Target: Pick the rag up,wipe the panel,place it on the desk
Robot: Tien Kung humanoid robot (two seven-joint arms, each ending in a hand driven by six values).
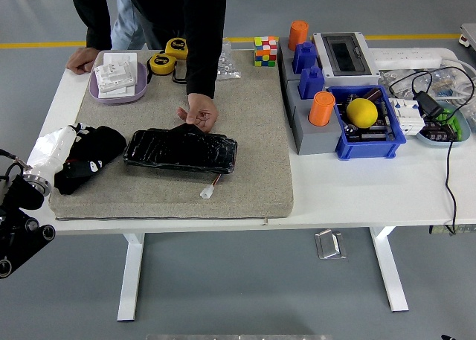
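At the mat's left edge lies the rag (88, 156), black-and-white, bunched, up and right of the left arm (21, 221), whose finger state cannot be told. Panel (181, 149) lies lengthwise, just right; a person's hand (199, 116) touches its far edge.

1. A person's hand (199, 115) rests at the panel's (181, 149) 12 o'clock edge, blocking approach from there.
2. The rag (82, 156) lies just beside the panel at 9 o'clock.
3. Bare mat (256, 132) lies open at the panel's 3 o'clock.
4. The blue bin (370, 134) and orange cups (322, 108) crowd the tabletop (357, 191) farther toward 3 o'clock.
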